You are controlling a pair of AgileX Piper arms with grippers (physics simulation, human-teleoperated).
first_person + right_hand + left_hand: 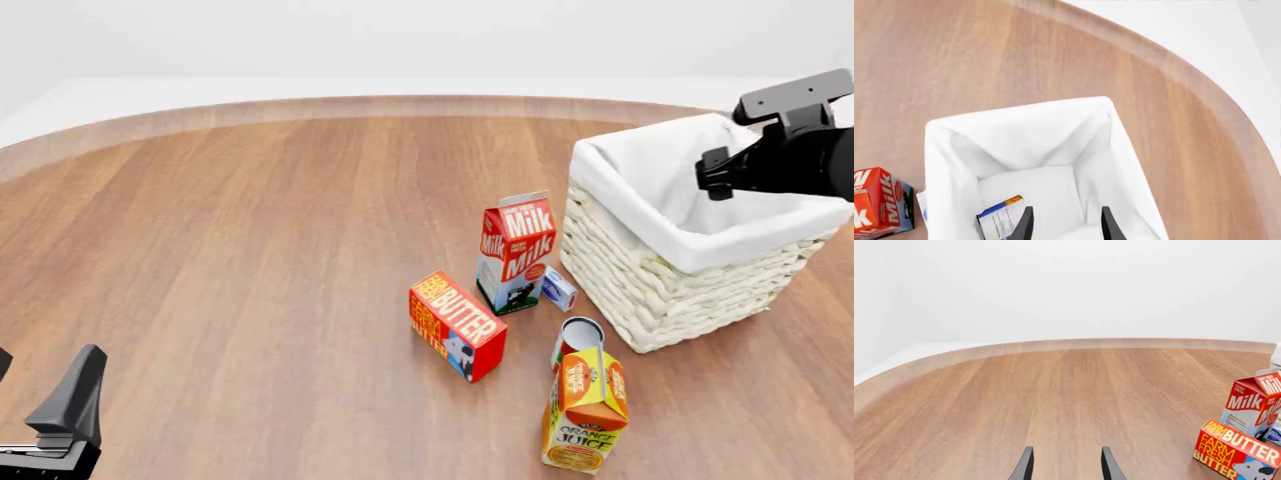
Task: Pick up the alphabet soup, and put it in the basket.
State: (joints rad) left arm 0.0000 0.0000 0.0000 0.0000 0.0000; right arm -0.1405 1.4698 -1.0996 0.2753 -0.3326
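Both arms are matte black with no markings, cables or screws showing. Each wrist view shows 2 slim, dark grey fingers tapering to narrow tips: the left hand (1065, 463) and the right hand (1064, 222) look alike. From the front, the right arm's end (787, 150) is a blocky black housing with rounded edges; the left's (60, 420) shows an angular black wedge on a stepped base.

Woven wicker basket (641, 285), cloth-lined; wood-grain table (267, 250).
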